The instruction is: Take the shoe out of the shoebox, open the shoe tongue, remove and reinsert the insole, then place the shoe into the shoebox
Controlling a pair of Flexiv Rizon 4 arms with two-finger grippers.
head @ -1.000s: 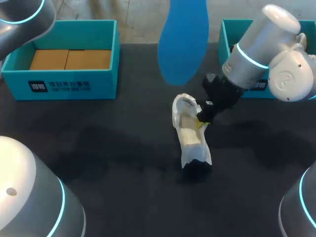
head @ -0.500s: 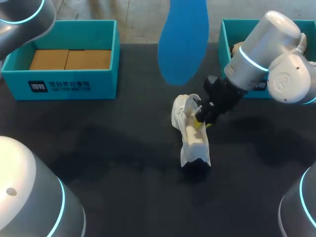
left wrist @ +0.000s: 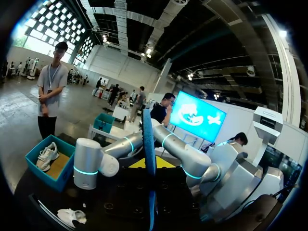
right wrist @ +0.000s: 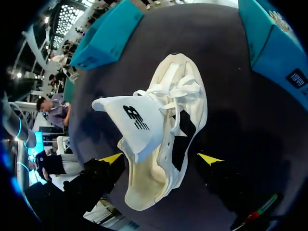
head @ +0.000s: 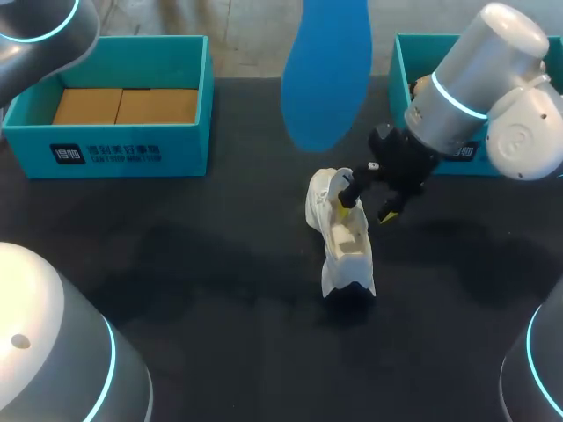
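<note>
The right gripper (head: 364, 209) is spread wide at the white lace-up sneaker (head: 341, 236), one yellow tip on each side of the shoe's opening. In its wrist view at least one tip stands clear of the sneaker's side, so the fingers clamp nothing. The sneaker rests near the middle of the black table top (head: 176, 281), with its white tongue (right wrist: 132, 118) lifted out of the opening and the pale inside laid bare. The left gripper (left wrist: 150, 163) is closed on the blue foam insole (head: 325, 75), which shows edge-on between its yellow tips. From the head view the insole hangs in the air over the far part of the table, beyond the sneaker and apart from it. At the far right, just behind the right arm, stands a teal cardboard shoebox (head: 400, 61) with another pale shoe (left wrist: 48, 156) lying in it. At the far left stands a second teal box (head: 132, 132) with a brown cardboard floor
</note>
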